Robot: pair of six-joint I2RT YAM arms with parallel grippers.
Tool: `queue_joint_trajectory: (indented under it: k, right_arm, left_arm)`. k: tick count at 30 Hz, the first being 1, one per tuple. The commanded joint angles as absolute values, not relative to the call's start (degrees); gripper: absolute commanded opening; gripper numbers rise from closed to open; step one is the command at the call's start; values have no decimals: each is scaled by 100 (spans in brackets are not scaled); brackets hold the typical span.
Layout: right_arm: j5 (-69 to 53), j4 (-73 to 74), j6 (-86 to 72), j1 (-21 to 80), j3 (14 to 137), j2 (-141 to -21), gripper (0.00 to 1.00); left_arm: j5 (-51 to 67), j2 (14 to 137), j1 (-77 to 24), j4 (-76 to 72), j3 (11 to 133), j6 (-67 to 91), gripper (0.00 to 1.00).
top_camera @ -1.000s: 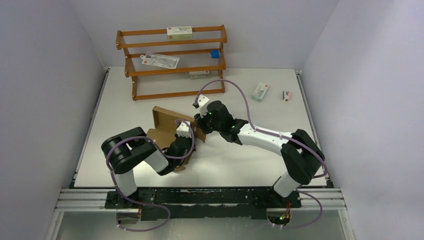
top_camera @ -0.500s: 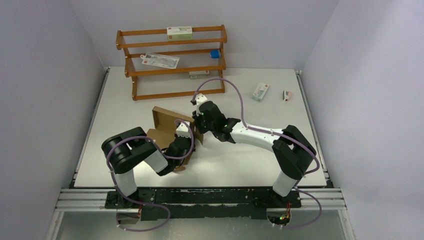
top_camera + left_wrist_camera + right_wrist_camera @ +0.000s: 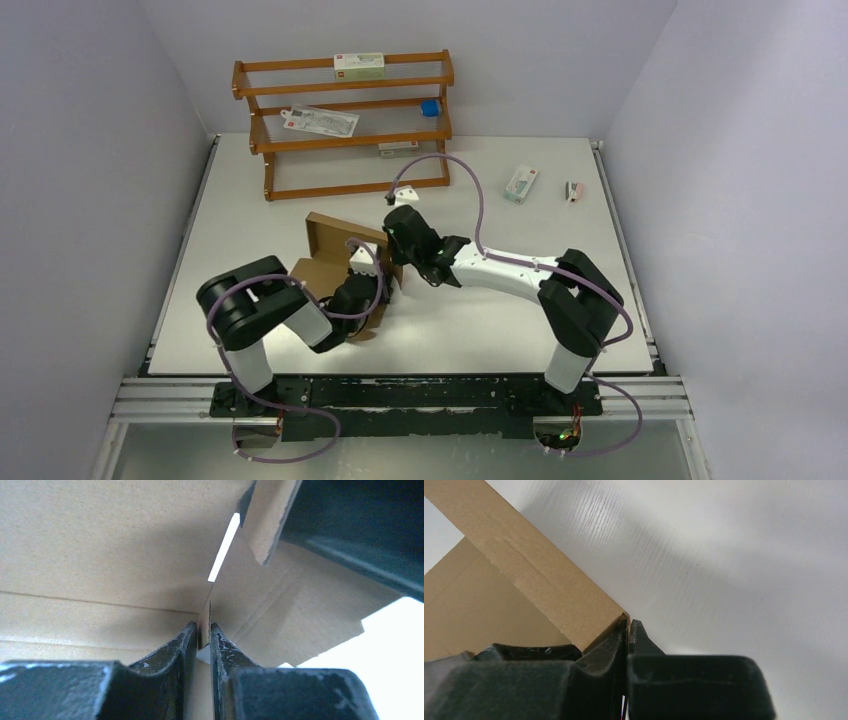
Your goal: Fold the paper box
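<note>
The paper box point(image 3: 322, 240) is plain brown cardboard, partly raised at the middle of the table, with one panel standing up. My left gripper point(image 3: 364, 268) is slightly open around a thin cardboard wall of the box point(image 3: 100, 555); its fingertips point(image 3: 189, 635) are on both sides of the edge. My right gripper point(image 3: 398, 232) is shut on the corner of a box flap point(image 3: 539, 580); its fingertips point(image 3: 620, 630) clamp that corner over the white table. The right gripper's dark body shows at the upper right of the left wrist view point(image 3: 360, 525).
A wooden rack point(image 3: 345, 125) stands at the back left, holding small printed cartons and a blue item point(image 3: 429, 107). A white-and-green carton point(image 3: 520, 183) and a small object point(image 3: 573, 189) lie at the back right. Grey walls close both sides.
My right gripper has moved left and lower along the flap, closer to the box. My left arm and the box have barely shifted.
</note>
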State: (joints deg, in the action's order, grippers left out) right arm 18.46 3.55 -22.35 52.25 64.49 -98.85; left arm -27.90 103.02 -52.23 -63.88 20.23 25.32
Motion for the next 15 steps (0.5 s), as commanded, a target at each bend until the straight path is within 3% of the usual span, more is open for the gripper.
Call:
queue_joint_trajectory:
  k: [1, 9, 15]
  right_arm:
    - [2134, 272, -1951, 5260, 6520, -9915, 0]
    - [1973, 207, -1606, 5278, 6533, -9949, 0]
    - [1950, 177, -1606, 5282, 6562, -9996, 0]
  left_arm:
    - [-2597, 9592, -5236, -6162, 1859, 2689, 24]
    - [-2726, 7884, -5202, -4252, 1654, 2962, 39]
    - [-2755, 7655, -4970, -3011, 1701, 3481, 36]
